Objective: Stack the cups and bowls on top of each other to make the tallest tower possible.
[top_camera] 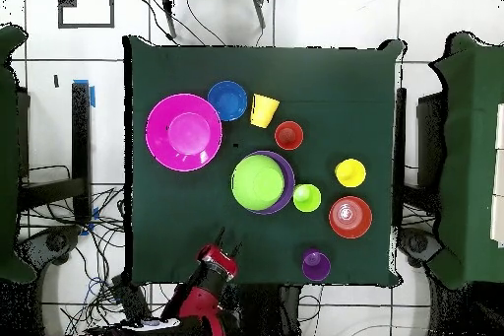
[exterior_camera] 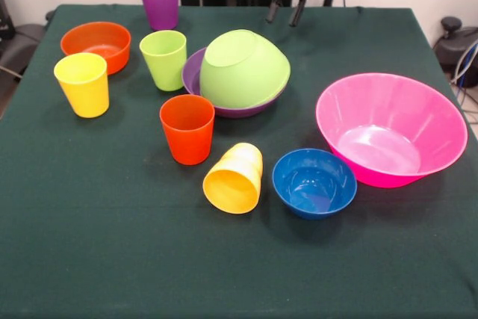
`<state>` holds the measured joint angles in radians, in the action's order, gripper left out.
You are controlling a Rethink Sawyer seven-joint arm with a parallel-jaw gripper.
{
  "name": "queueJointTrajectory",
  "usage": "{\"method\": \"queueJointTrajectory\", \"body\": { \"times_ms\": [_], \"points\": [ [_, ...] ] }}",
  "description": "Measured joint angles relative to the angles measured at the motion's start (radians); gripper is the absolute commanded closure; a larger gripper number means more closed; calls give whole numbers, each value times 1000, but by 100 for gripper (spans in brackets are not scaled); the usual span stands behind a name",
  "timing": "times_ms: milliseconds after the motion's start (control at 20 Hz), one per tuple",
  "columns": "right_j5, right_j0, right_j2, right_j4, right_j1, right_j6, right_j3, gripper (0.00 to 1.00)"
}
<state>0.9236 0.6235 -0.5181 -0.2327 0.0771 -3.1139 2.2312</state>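
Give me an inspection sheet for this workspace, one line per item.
Surface: green table, flat.
Job's things: green bowl upside down, tilted, in purple bowl; pink bowl, blue bowl, orange bowl upright; yellow-orange cup on its side; red cup, yellow cup, green cup, purple cup upright. Green and purple bowls stacked.
Clutter: nothing seen.
Gripper: open, empty, at table's edge.
Cables: loose wires on floor.
Surroundings: chairs beside table.

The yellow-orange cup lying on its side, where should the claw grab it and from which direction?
Judging by its pose, grip the yellow-orange cup across its tapered sidewall from straight above. It lies tipped, mouth toward the table's front edge, so the rim isn't reachable from above.
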Motion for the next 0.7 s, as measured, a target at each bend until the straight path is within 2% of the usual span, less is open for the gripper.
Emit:
{"method": "queueJointTrajectory", "body": {
  "times_ms": [50,200,250,450,700],
  "points": [
    [-46,-39,-1,113,28,0,-2,0],
    [-104,-77,-2,211,51,0,-4,0],
    [-158,-105,-4,277,65,0,-6,0],
    [-260,-143,-6,352,76,0,-24,0],
    [-330,-176,-6,374,76,0,-73,0]
  ]
}}
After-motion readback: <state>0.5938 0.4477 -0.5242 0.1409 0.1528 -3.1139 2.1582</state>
